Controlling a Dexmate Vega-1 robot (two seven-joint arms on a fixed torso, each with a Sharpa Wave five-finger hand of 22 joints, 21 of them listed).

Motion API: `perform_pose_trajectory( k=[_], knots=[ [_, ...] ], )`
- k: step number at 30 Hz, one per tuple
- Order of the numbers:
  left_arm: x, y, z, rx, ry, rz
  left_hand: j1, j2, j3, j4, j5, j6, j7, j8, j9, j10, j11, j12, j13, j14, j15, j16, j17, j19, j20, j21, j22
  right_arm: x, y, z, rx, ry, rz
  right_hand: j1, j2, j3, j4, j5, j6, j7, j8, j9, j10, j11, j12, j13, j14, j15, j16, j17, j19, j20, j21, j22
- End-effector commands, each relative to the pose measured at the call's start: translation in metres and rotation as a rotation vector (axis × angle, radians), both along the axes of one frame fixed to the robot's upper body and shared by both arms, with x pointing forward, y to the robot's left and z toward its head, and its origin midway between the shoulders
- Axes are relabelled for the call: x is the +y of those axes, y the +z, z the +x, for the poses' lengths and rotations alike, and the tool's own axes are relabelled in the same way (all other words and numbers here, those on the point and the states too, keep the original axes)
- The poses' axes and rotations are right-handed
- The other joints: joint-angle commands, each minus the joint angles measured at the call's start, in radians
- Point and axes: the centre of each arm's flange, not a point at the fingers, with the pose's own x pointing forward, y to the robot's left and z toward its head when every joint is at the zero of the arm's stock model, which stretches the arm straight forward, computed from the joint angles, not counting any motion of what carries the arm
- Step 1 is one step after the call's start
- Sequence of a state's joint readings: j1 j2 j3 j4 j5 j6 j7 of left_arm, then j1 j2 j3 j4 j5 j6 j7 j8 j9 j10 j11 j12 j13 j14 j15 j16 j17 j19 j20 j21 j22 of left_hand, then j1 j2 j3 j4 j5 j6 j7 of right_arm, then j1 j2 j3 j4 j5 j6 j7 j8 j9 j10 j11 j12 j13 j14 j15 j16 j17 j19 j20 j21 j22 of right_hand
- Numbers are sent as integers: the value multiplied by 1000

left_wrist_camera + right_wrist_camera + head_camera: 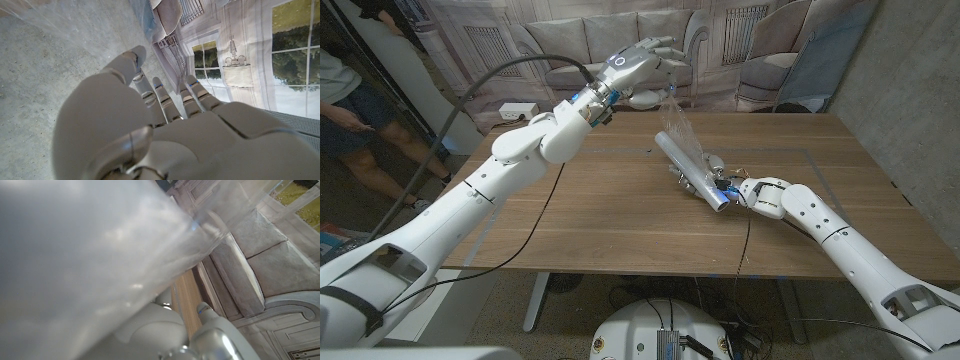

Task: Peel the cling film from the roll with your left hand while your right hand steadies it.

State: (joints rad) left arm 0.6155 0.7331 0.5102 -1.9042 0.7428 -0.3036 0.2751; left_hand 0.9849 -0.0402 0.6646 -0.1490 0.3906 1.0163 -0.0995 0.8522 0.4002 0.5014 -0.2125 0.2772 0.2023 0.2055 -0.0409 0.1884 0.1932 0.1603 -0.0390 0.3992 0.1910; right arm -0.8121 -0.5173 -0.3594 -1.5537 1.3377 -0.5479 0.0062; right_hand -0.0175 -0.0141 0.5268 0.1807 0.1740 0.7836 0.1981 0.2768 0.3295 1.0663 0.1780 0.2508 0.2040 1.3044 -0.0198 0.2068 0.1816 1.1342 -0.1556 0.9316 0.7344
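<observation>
- One roll of cling film (686, 160), held slantwise above the wooden table (590, 220), right of middle, near end toward the right hand.
- One sheet of cling film (677, 112) drawn up from the roll's far end, rising to the left hand.
- Left hand (642, 64) raised high above the table's far edge, fingers bunched at the film's top end, seemingly pinching it; contact itself too small to confirm.
- Right hand (730, 190) low above the table at the roll's near end, fingers closed round it.
- Two white arms in from the near corners; one black cable along the left arm.
- Behind: printed backdrop (760, 50) of sofas and windows; one person (345, 100) at far left.
</observation>
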Motion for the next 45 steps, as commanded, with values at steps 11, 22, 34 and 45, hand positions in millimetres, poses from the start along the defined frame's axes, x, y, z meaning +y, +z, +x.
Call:
perform_pose_trajectory(
  k=[11,22,34,45],
  knots=[
    [16,0,-3,7,-55,10,-19,-6,23,2,36,110,109,30,72,5,-1,-5,4,8,-127,3,3,4,3,4,1,-2,5,-11,-13,-54,1,4,-9,-7,1,2,-2,7,-10,0,2,8,-7,1,1,1,-5,2,61,-58,-1,2],
    [20,-3,-6,-7,-28,25,-37,-13,44,3,67,104,92,32,75,12,-1,-8,5,18,-128,5,3,5,8,6,1,-2,5,-13,-16,-63,4,5,-8,-11,0,2,-1,7,-12,0,2,8,-8,0,0,3,-6,2,62,-58,-3,3],
    [22,-2,-7,-9,-31,29,-46,-20,57,2,81,105,86,28,64,16,-1,-10,5,22,-125,5,3,1,15,5,1,-3,10,-10,-23,-66,6,5,-7,-15,0,2,0,7,-15,0,3,10,-9,0,-2,6,-9,2,62,-58,-4,3],
    [23,-2,-8,8,-40,43,-53,-26,69,0,93,106,90,31,65,18,-1,-13,5,25,-125,4,3,0,18,5,1,-2,13,-7,-24,-67,3,5,-7,-18,0,3,0,7,-17,0,1,10,-11,0,0,1,-9,3,62,-58,-5,3]
  ],
)
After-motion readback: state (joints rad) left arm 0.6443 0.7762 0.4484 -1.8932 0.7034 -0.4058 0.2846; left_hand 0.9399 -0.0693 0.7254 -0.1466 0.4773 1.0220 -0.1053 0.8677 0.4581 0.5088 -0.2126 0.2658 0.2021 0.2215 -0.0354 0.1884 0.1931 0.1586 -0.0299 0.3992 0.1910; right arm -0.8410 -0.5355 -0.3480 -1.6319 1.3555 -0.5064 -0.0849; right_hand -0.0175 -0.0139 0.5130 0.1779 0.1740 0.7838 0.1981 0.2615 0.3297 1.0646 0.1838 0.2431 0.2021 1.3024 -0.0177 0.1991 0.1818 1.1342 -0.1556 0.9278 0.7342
